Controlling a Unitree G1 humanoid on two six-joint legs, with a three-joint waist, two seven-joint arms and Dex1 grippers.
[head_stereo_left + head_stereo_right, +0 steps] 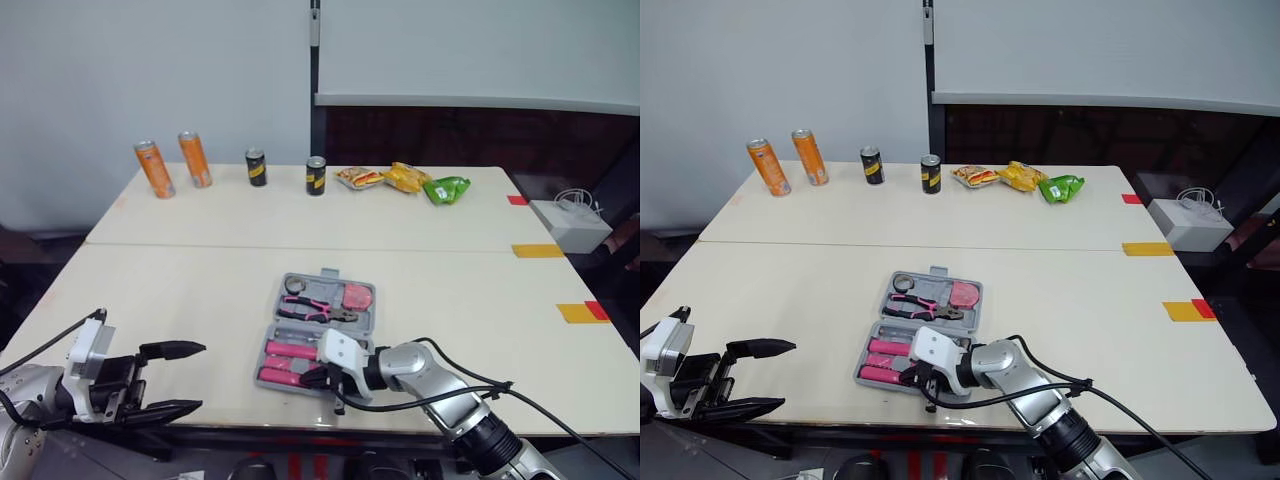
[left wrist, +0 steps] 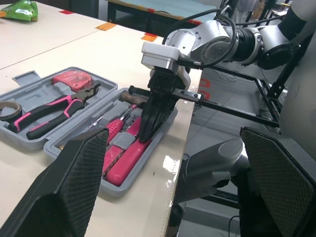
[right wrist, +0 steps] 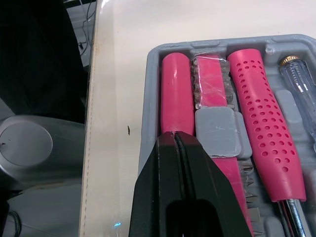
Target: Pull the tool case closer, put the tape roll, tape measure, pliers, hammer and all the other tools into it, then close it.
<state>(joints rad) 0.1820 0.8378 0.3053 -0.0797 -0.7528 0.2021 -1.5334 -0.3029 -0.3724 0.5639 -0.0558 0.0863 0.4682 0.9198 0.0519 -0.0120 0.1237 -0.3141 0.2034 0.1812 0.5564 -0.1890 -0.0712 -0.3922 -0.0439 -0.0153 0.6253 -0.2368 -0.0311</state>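
Note:
The grey tool case (image 1: 326, 273) lies open near the table's front edge. Its far half holds the tape roll (image 1: 295, 285), the pink-handled pliers (image 1: 315, 310) and the pink tape measure (image 1: 357, 295). The near half holds several pink-handled tools (image 1: 290, 351), with the hammer's head (image 2: 131, 96) showing among them. My right gripper (image 1: 323, 378) is shut, its tips resting on a smooth pink handle (image 3: 175, 94) in the near half, with nothing between the fingers. My left gripper (image 1: 190, 377) hovers open at the front left edge, well left of the case.
Two orange cans (image 1: 155, 168) and two black cans (image 1: 256, 167) stand at the back left. Snack packs (image 1: 408, 177) and a green bag (image 1: 446, 189) lie at the back middle. A white box (image 1: 570, 225) sits off the right side. Coloured tape marks (image 1: 538, 251) line the right edge.

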